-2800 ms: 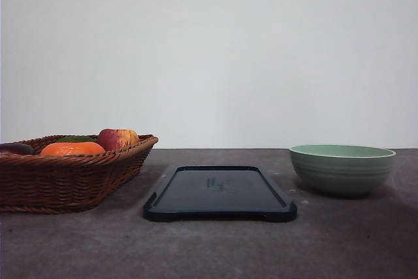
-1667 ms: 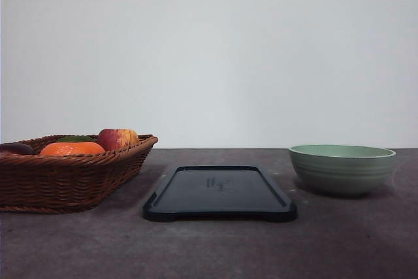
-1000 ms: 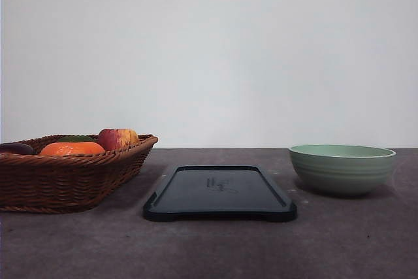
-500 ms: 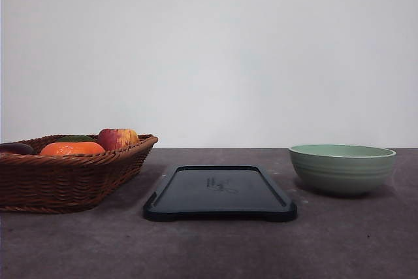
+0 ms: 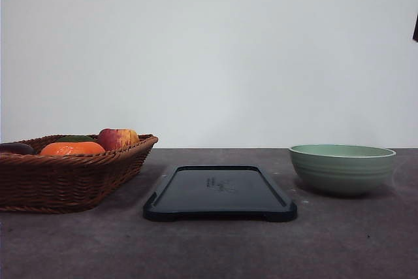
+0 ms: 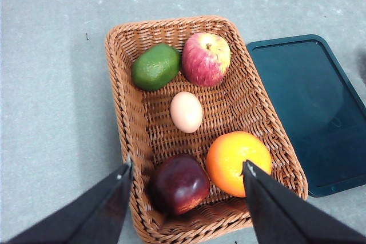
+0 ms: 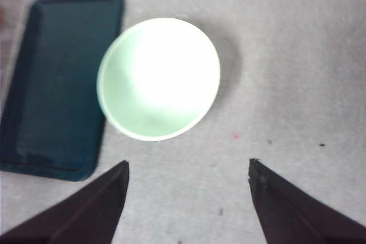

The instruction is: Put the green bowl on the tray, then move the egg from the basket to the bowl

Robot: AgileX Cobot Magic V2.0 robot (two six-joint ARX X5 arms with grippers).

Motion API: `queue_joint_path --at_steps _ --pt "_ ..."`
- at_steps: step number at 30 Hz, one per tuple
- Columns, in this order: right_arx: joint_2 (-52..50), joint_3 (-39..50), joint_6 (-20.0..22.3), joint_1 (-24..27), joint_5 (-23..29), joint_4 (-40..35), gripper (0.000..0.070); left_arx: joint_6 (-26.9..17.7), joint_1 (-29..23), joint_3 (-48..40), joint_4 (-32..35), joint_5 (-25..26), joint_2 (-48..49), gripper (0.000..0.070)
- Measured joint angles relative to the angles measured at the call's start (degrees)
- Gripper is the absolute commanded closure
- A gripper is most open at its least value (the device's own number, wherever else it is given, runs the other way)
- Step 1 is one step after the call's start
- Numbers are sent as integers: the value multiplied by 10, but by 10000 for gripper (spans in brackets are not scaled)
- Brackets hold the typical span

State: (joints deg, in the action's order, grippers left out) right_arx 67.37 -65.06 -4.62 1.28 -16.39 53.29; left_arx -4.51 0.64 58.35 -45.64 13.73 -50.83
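The pale green bowl stands empty on the table to the right of the dark tray, apart from it. In the right wrist view the green bowl lies beside the tray, and my right gripper hangs open above them. The brown wicker basket sits at the left. Seen from the left wrist, the egg rests in the middle of the basket, with my left gripper open high above it.
The basket also holds a lime, a red-yellow apple, an orange and a dark red apple. A dark edge of the right arm shows at the far right. Bare grey table lies in front of the tray.
A dark bit of the right arm has come into the front view at the upper right edge. Bowl, tray and basket have not moved.
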Motion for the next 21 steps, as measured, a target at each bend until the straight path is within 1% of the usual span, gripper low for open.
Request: queue_joint_path --at_steps 6,11,15,21 --pt "118 -81 12 0 1 30 295 0 0 0 0 0 0 315" --pt "205 -125 24 0 1 32 295 0 0 0 0 0 0 315" --pt "258 -143 32 0 1 26 295 0 0 0 0 0 0 315" --pt "305 -144 34 -1 1 8 296 0 0 0 0 0 0 315"
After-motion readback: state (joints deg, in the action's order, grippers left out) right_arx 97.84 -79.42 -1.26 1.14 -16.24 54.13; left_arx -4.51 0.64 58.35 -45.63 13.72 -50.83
